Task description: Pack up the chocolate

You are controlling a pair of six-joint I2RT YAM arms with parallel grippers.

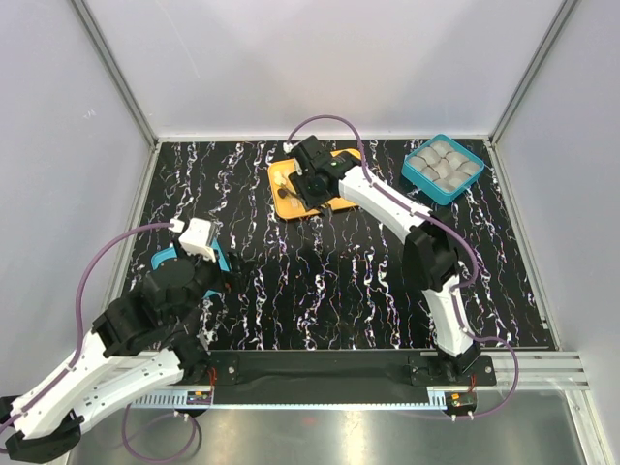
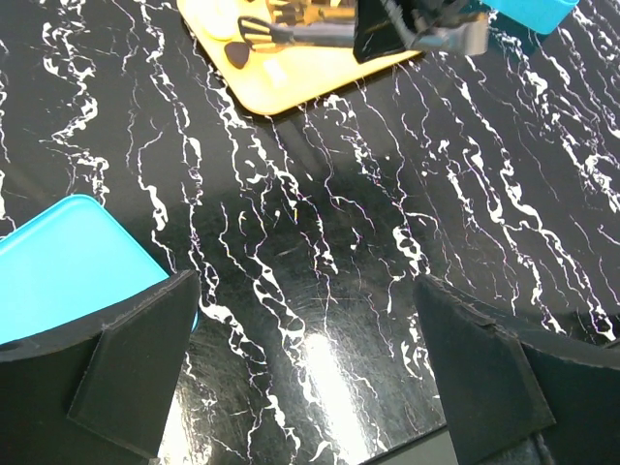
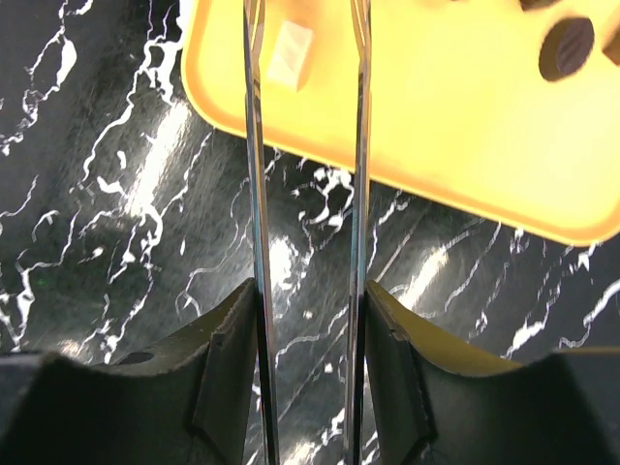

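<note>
The chocolate lies on the orange tray, which sits at the far middle of the black marbled desk. The right wrist view shows one dark brown round piece towards the tray's right side and a cream-white piece near its left edge. The right pincer hangs over the near edge of the tray, its pads pressed on the two thin blades of a pair of metal tongs. The blades reach out over the tray and leave the top of that view, so I cannot tell whether their tips hold a piece. At the far right of the desk, well apart from the tray, stands a teal box with grey cups inside. The left pincer hangs wide over bare desk at the near left with nothing between its pads, and a flat teal lid lies just to its left.
</note>
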